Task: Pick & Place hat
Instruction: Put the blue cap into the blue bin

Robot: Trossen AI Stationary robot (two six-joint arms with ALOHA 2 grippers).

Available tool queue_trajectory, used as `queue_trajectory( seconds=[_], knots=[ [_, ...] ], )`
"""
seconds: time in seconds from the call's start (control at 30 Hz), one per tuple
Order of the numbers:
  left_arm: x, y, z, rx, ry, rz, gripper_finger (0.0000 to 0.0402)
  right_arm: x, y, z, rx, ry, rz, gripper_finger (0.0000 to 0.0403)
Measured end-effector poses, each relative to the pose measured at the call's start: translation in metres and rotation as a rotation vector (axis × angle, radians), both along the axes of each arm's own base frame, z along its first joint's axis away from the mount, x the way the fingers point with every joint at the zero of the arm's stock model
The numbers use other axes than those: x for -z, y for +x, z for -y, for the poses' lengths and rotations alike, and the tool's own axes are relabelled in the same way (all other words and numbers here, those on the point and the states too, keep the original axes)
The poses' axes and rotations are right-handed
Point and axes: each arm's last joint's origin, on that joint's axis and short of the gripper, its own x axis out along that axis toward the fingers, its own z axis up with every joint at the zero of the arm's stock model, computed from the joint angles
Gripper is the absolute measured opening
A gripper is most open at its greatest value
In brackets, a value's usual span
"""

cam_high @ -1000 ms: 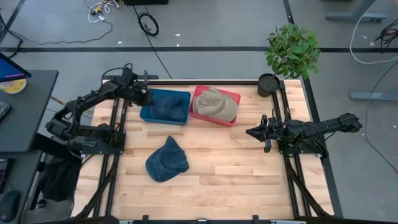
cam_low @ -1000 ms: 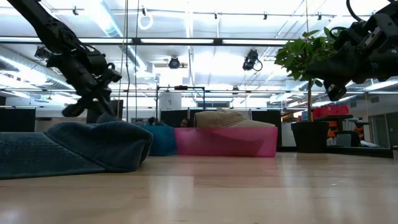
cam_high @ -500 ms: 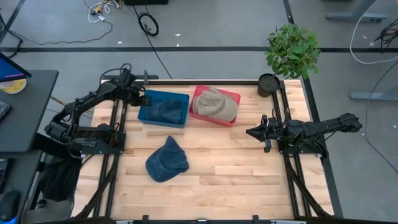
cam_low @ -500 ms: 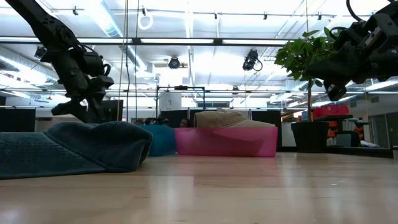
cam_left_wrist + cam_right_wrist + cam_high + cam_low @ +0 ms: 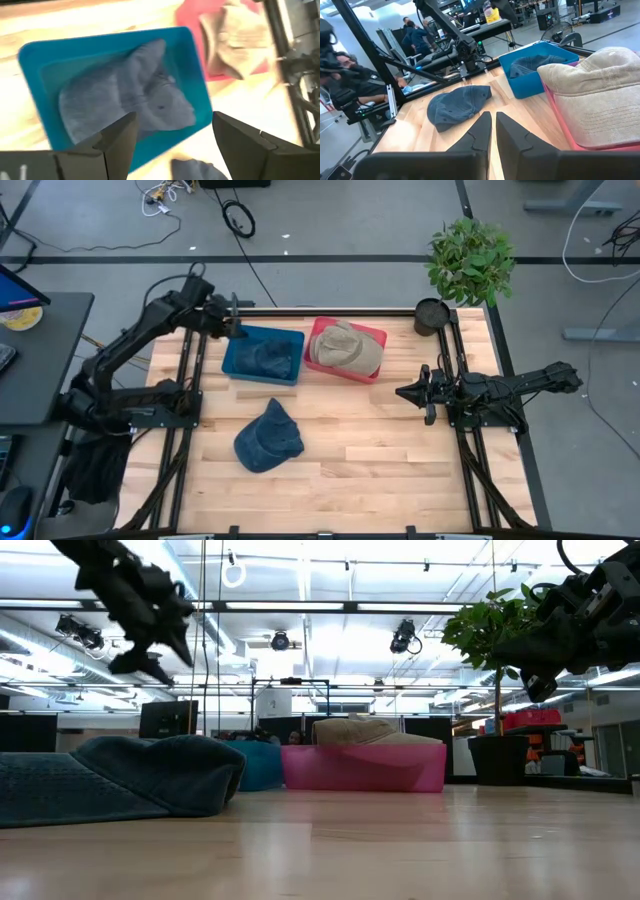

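A blue hat [image 5: 268, 438] lies flat on the wooden table near its middle and fills the left foreground of the low view [image 5: 120, 775]. A second blue hat [image 5: 125, 100] lies inside the blue bin [image 5: 263, 352]. A beige hat [image 5: 345, 348] lies in the pink bin [image 5: 372, 336]. My left gripper [image 5: 235, 327] is open and empty, raised above the blue bin's far left corner, and it also shows in the low view [image 5: 150, 640]. My right gripper [image 5: 405, 392] is shut and empty, to the right of the pink bin.
A potted plant [image 5: 468, 265] stands at the far right corner. The two bins stand side by side along the far edge. Bare tabletop [image 5: 380, 460] lies in front of the bins and right of the loose hat. People show beyond the table [image 5: 350, 75].
My left gripper has gone up from just over the blue bin to well above it, and a little toward the table's far left corner. The hat in the blue bin has settled lower, and the hat on the table lies as before.
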Motion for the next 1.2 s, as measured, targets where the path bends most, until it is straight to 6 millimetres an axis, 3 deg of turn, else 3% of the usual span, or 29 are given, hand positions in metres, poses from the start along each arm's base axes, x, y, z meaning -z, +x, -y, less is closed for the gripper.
queue_trajectory(
  seconds=[0.5, 0.8, 1.2],
  knots=[
    [-0.041, 0.004, 0.085, -0.114, 0.050, 0.130, 0.0252, 0.000, 0.000, 0.000, 0.000, 0.000, 0.000, 0.0031],
    [-0.040, 0.010, 0.127, -0.143, -0.023, 0.120, 0.0252, 0.000, 0.000, 0.000, 0.000, 0.000, 0.000, 0.0031],
    [-0.038, 0.020, 0.182, -0.343, 0.033, 0.257, 0.0252, 0.000, 0.000, 0.000, -0.001, 0.001, 0.001, 0.0031]
  ],
)
